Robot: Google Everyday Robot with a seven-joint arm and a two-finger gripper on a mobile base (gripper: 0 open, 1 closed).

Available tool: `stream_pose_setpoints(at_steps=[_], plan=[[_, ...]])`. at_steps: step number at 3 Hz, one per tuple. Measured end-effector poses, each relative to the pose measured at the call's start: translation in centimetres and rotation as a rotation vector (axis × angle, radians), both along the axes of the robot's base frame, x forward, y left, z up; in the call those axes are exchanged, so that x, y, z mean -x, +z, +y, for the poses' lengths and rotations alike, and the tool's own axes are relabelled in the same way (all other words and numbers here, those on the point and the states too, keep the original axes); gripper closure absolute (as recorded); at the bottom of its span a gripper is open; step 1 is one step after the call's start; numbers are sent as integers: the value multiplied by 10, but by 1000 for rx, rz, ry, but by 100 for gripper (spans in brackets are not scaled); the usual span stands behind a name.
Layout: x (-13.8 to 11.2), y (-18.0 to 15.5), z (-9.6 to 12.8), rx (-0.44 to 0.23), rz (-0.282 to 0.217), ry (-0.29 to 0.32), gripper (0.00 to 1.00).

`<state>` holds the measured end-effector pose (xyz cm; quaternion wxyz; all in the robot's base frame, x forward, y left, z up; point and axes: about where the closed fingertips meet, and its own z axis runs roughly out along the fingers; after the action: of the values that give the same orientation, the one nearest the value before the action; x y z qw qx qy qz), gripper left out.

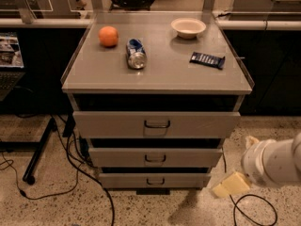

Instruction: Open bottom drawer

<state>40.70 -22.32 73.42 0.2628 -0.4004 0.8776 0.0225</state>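
My claw (230, 186) hangs at the lower right of the frame, just beside the cabinet (188, 79) and touching nothing. It is spread wide. The bottom drawer (122, 180) sits at lower centre and looks shut. I judge it stiff metal, fairly light, sliding on runners. Its small dark loop handle (154, 181) is where I should hook on, pulling straight outward.

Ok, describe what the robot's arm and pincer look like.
The arm is a thick, rounded white segment with a smooth shell. The pincer, low to the right of the bottom drawer, is pale yellow and blocky. No markings show on either.
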Motion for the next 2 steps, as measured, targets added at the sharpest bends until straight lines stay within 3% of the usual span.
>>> stream_pose_setpoints(at_steps=[1, 2], plan=[[6, -52, -5, -123, -31, -90, 0], [-12, -116, -10, -261, -43, -72, 0]])
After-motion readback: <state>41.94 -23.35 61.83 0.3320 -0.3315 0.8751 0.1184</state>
